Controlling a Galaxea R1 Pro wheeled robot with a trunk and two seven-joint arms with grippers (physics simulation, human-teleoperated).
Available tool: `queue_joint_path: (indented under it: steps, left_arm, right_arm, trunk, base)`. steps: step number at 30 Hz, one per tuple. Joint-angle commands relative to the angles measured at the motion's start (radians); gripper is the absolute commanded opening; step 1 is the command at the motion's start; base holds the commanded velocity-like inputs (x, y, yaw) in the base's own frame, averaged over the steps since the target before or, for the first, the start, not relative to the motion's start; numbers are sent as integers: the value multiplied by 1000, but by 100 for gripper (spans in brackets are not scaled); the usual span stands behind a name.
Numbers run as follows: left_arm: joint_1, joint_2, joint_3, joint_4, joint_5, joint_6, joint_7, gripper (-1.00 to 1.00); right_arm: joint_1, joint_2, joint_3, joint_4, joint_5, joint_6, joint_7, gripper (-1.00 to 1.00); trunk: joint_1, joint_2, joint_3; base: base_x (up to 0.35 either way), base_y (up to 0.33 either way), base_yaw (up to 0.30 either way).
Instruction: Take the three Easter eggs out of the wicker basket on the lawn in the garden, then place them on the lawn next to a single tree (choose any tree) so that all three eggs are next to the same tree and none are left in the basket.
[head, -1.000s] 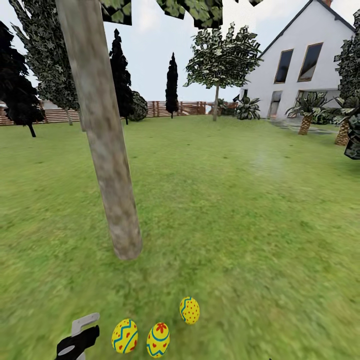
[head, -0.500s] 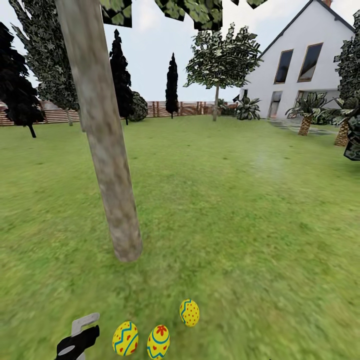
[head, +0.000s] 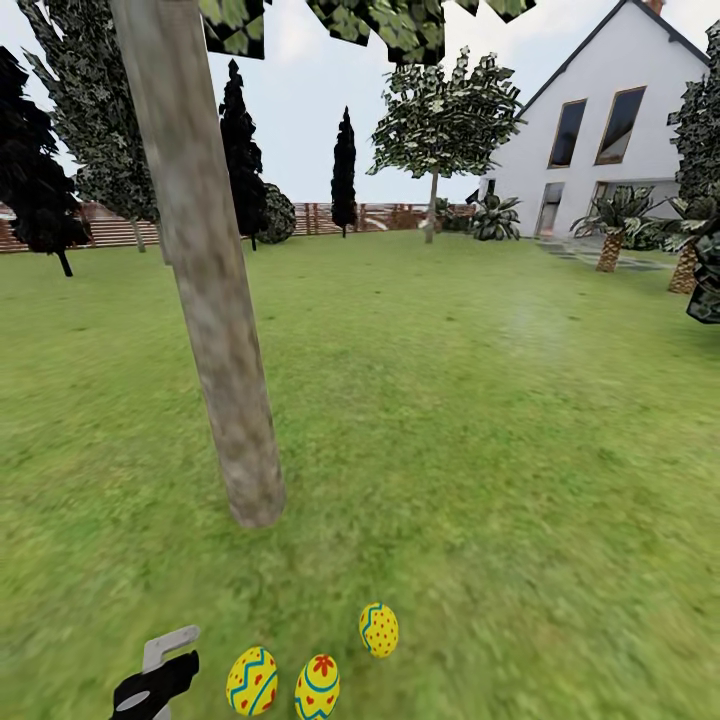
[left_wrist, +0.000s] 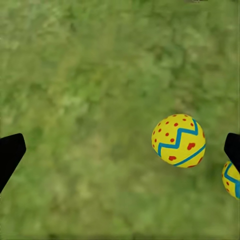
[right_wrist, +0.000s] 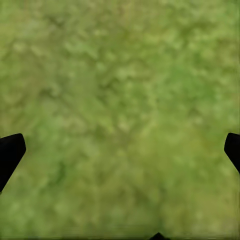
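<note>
I see three Easter eggs (head: 312, 668) on the lawn (head: 480, 420) near the tree (head: 215, 330), its canopy cut off above. My left gripper (left_wrist: 120, 150) hangs with jaws apart, one egg between them; a second is clipped. Right gripper (right_wrist: 120, 150) jaws apart over grass.

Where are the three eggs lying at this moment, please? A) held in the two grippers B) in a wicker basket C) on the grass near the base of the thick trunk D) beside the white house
C: the three eggs lie on the grass just in front of the thick trunk, and the left gripper is open and empty.
</note>
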Motion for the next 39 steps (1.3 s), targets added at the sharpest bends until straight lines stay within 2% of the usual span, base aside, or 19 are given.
queue_joint_path:
  steps: [1,39]
  left_arm:
    - [-1,0,-9,0,7,-3,5,100]
    - [-1,0,-10,0,7,-3,5,100]
  right_arm:
    - [0,0,1,1,-11,0,-3,100]
    - [-1,0,2,11,-5,0,-2,100]
  trunk:
    - [-4,7,2]
    - [-150,273,121]
  base:
    - [0,0,0]
    - [0,0,0]
